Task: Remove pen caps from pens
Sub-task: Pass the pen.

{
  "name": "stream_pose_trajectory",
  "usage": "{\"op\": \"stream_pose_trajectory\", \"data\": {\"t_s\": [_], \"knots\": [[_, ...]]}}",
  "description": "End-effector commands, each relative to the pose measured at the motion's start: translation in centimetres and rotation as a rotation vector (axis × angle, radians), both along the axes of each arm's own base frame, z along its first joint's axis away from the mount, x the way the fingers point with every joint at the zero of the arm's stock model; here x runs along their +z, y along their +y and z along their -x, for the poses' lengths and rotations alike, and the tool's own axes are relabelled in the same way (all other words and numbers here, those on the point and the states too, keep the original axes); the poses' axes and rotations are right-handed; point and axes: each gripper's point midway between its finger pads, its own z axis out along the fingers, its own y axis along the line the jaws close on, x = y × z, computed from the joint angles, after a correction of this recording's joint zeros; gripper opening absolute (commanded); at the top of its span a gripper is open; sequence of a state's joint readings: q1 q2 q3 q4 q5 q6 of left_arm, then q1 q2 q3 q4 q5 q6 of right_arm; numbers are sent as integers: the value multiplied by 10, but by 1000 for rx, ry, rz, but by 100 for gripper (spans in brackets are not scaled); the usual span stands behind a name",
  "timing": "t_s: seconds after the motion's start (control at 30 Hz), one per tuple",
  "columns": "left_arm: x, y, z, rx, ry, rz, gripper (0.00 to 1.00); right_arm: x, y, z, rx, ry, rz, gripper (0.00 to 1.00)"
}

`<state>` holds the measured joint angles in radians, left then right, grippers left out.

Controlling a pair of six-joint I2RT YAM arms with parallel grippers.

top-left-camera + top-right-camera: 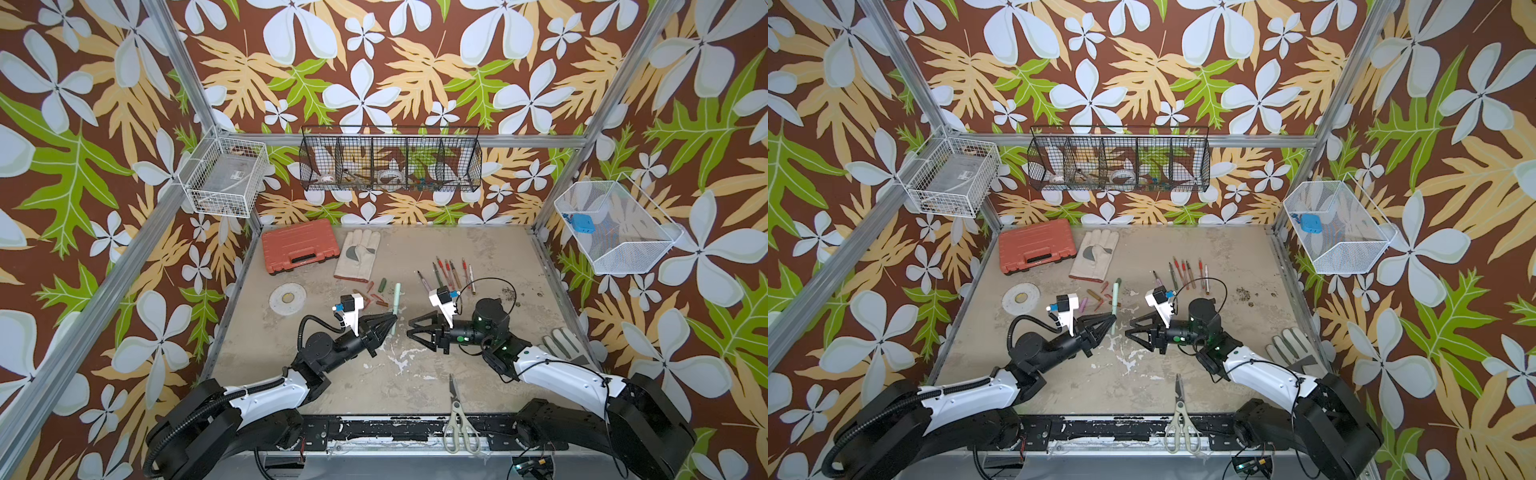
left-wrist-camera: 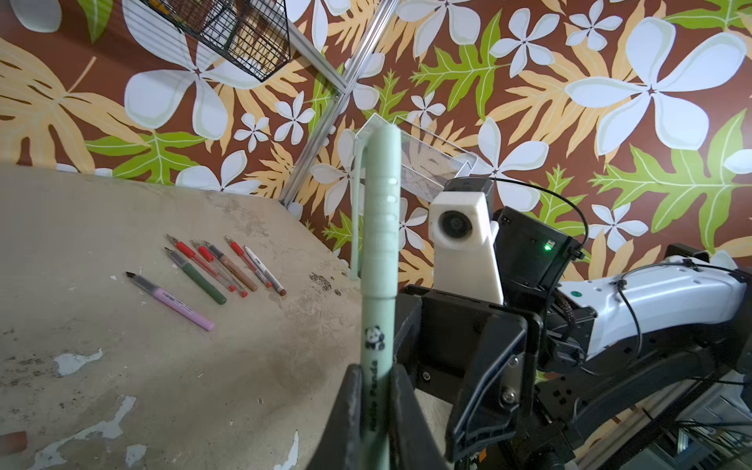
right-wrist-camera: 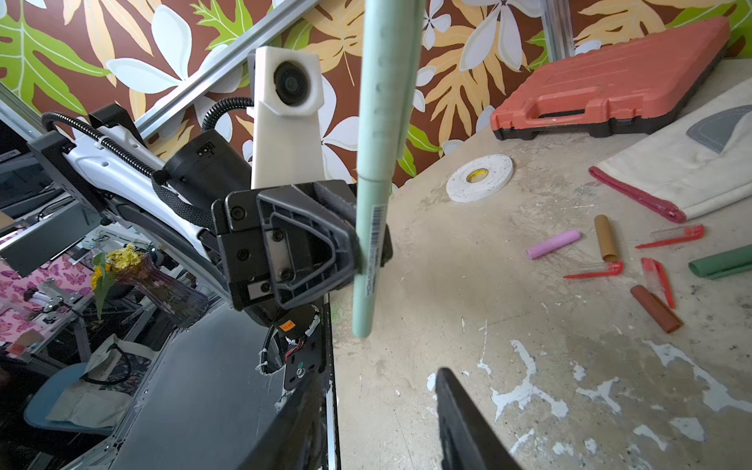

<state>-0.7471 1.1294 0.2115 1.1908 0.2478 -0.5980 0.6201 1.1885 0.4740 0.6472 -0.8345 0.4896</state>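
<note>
Pale green plastic pen (image 1: 396,300), its clipped cap (image 2: 380,183) in place, sits over the centre of the worn grey tabletop (image 1: 507,257). It is pinched low on the barrel, crosswise, between the pressed-in jaws of the left gripper (image 1: 391,323). The right gripper (image 1: 410,328), at 3 o'clock of the pen and apart from it, faces it with jaws spread and nothing between them. Seven uncapped pens (image 1: 446,270) lie in a row at 1 o'clock of the table. Loose caps (image 3: 605,240) in pink, tan, brown, dark green and red-and-clear lie scattered at 11 o'clock, near the cuff of a white work glove (image 1: 357,253).
</note>
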Motion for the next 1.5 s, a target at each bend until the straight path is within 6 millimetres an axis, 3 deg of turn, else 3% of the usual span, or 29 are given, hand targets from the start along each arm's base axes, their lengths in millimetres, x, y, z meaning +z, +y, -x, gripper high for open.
{"op": "stream_pose_trajectory", "data": {"t_s": [0.0,0.27,1.07,1.47], "knots": [[25,1,8,-35,-68,82,0,9,5,2,24,-35,-25,48],[19,-5,9,-66,-57,84,0,10,21,11,87,-58,-28,44],[16,-13,10,-114,-48,96,0,13,30,9,99,-64,-36,31],[15,-14,13,-137,-41,114,2,12,33,10,117,-58,-30,2]]}}
